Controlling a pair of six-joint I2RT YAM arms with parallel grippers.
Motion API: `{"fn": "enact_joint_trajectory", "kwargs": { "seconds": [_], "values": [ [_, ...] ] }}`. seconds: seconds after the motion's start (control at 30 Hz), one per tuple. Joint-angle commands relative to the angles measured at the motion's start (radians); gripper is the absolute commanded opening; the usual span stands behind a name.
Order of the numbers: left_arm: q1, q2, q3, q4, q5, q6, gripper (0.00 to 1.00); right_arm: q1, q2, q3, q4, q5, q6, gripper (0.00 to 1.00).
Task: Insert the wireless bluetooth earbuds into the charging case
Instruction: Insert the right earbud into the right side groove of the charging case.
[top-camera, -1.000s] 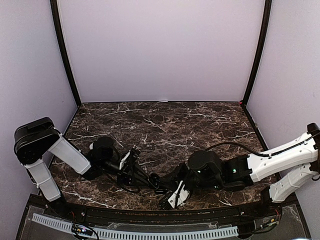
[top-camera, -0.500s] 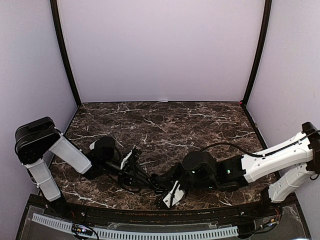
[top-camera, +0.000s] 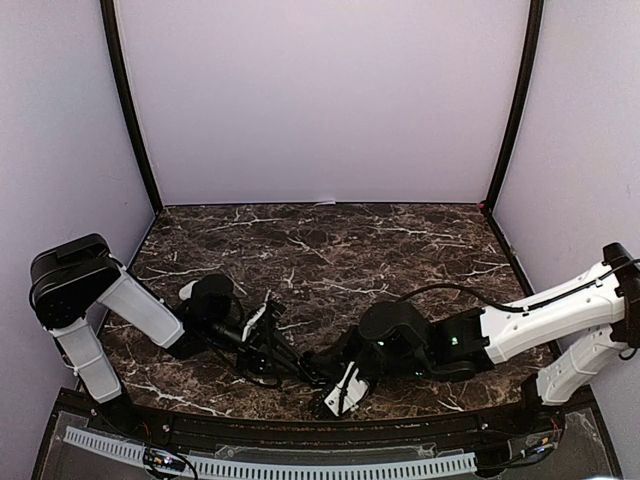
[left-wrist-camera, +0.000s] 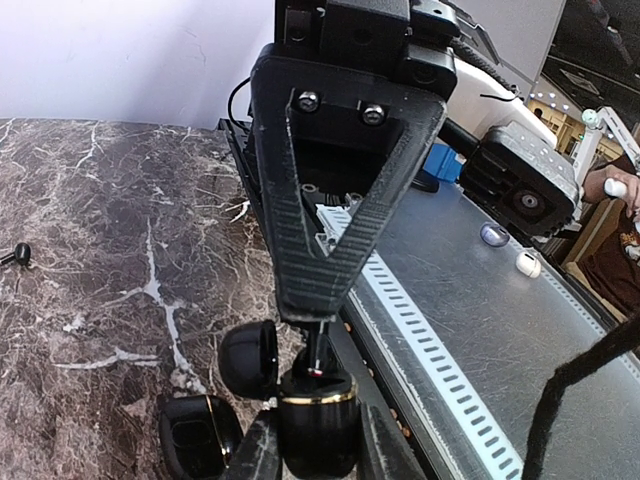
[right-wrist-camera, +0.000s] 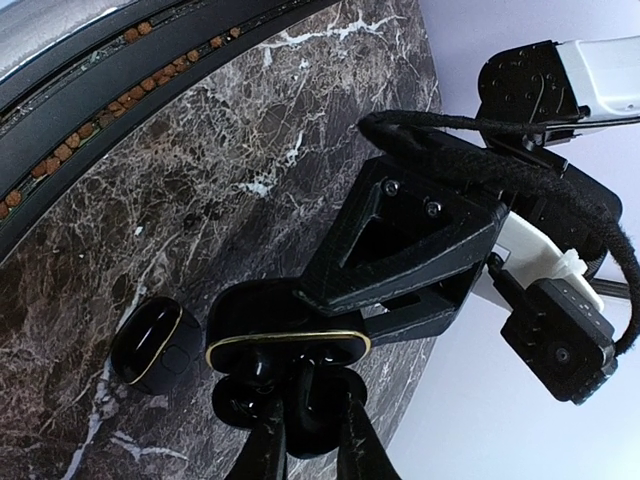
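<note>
Item: charging case (left-wrist-camera: 318, 422), black w/ gold rim, lid open, upright at 6 o'clock of the table (left-wrist-camera: 100, 200), right by the near edge. Holder: left gripper (left-wrist-camera: 316, 450), fingers clenched on the case body from both sides. Right gripper (right-wrist-camera: 308, 420): jaws pinched on a small glossy black piece, judged to be a black earbud (right-wrist-camera: 312, 405), tip poised directly over the case mouth, touching or just above it; cannot tell which. Seating: not confirmed, since the case interior is hidden by both grippers. Second case (left-wrist-camera: 195, 435): black, closed, lying on the table at 7 o'clock of the held case, just beside it; contents hidden. Domed black lid (left-wrist-camera: 248, 358) at 10 o'clock of the held case. Loose bud (left-wrist-camera: 18, 255): black, on the marble at 9 o'clock, well apart from both cases, not yet collected. Also 2 small pale items (left-wrist-camera: 527, 263) on the metal ledge (left-wrist-camera: 480, 330) beyond the table edge, at 3 o'clock; ID unclear. Status est.: mid-insertion of one bud; no bud visibly seated. Left to do: finish this insert, then fetch the loose black bud and any others. White buds not positively ID'd in any view.
</note>
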Motion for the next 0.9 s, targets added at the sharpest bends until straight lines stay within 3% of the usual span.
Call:
{"fn": "enact_joint_trajectory", "kwargs": {
  "seconds": [0.0, 0.47, 0.87],
  "values": [
    [-0.005, -0.024, 0.022, -0.022, 0.022, 0.018, 0.14, -0.001, 0.019, 0.042, -0.025, -0.021, -0.004, 0.00],
    [-0.018, -0.025, 0.053, -0.125, 0.023, 0.065, 0.14, 0.000, 0.060, 0.107, -0.142, -0.081, -0.001, 0.00],
    [-0.031, -0.008, 0.090, -0.209, 0.044, 0.088, 0.14, 0.014, 0.085, 0.088, -0.076, -0.093, -0.039, 0.00]
  ]
}}
